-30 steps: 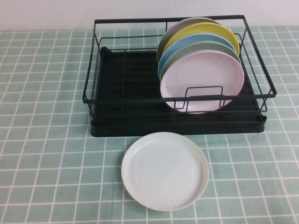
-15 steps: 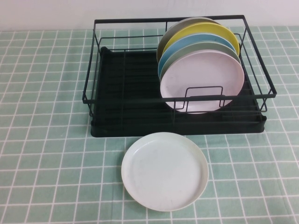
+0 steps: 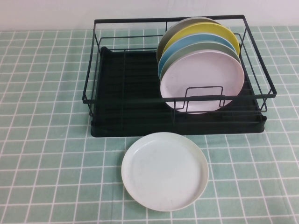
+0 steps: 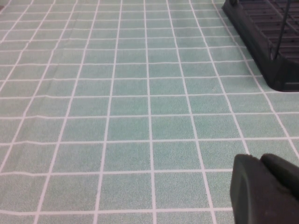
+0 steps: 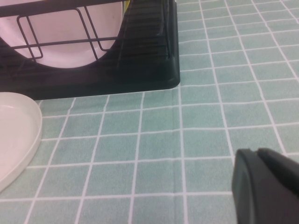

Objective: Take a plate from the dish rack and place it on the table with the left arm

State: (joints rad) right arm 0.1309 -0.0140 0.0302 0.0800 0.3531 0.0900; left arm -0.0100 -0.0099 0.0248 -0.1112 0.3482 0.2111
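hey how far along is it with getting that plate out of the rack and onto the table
It looks done: the plate lies flat on the table in front of the dish rack, apart from it. Nothing is in hand; each wrist view shows only a bit of the left claw and right claw, over tiles, with part of the rack in view. Nothing visible remains.

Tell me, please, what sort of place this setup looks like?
Probably a mock kitchen counter: a tiled table, a dish rack of upright plates, a white plate lying flat. Both pincers, left and right, hover low.
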